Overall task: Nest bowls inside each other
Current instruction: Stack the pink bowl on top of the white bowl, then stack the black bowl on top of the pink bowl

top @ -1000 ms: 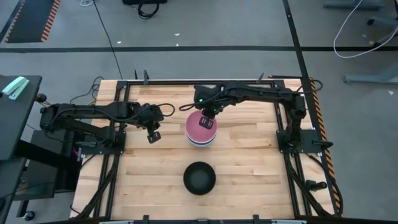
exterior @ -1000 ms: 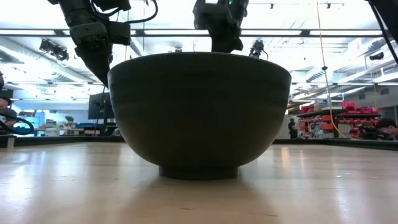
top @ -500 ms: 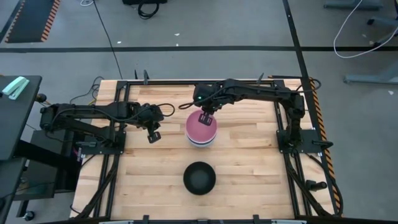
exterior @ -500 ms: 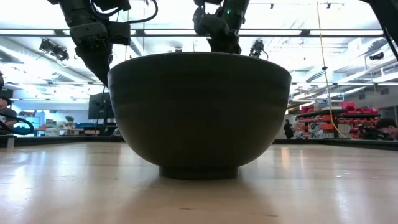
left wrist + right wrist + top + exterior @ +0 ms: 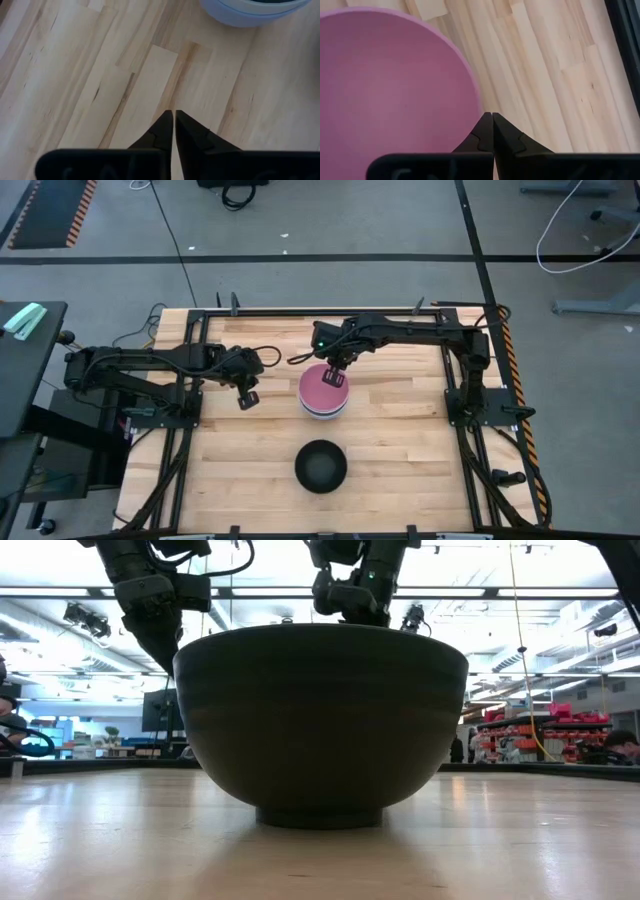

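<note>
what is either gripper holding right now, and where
Nothing. The right gripper is shut beside the pink round bowl; the left gripper is shut above bare wood.

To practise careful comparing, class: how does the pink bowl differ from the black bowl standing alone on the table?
The pink bowl sits on top of a stack of other bowls, while the black bowl stands alone on the wood. The pink bowl lies mid-table under the shut right gripper; the black bowl sits nearer the front edge with no gripper by it. Their colours differ, pink against black. Both are round, upright, empty and look alike in size.
</note>
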{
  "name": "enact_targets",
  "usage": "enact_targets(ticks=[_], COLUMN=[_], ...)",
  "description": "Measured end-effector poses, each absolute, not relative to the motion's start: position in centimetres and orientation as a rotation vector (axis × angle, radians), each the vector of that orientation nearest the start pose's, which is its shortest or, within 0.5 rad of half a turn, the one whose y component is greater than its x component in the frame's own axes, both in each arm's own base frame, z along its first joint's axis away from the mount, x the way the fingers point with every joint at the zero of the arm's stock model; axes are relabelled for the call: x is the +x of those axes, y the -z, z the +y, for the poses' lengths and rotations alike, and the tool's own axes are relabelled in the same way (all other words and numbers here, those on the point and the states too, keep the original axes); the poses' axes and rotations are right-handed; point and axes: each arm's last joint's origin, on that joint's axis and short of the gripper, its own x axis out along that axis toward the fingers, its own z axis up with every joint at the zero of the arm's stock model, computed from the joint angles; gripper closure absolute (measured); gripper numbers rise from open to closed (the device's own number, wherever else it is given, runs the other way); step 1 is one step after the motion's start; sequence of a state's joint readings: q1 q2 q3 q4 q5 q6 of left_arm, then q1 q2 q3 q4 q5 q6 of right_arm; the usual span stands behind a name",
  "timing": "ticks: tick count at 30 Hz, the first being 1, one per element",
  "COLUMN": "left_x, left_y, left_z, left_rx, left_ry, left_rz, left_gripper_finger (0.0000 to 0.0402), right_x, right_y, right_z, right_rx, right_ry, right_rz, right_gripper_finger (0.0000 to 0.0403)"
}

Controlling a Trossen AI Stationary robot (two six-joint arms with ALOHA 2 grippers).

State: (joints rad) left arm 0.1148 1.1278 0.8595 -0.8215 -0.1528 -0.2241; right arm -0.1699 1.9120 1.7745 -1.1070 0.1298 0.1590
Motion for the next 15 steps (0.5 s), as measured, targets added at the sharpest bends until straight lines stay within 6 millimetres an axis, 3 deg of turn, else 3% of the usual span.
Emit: enact_targets(ticks=[7,15], left_x=[20.2,20.2], left_y=[-25.0,-25.0], left_z=[2.8,2.8], left_rx=[-0.179,-0.180], left_ry=[-0.362,-0.362], left_rz=[1.060,1.058], left_gripper_finger=[0.0372,0.0368], right_x=[38.5,38.2], right_y=[-31.3,-33.6], right_z=[-4.7,1.4], right_rx=[0.169,0.333], right_ry=[0.338,0.307], right_rz=[1.197,1.172], right_gripper_finger=[0.0401,0.0391])
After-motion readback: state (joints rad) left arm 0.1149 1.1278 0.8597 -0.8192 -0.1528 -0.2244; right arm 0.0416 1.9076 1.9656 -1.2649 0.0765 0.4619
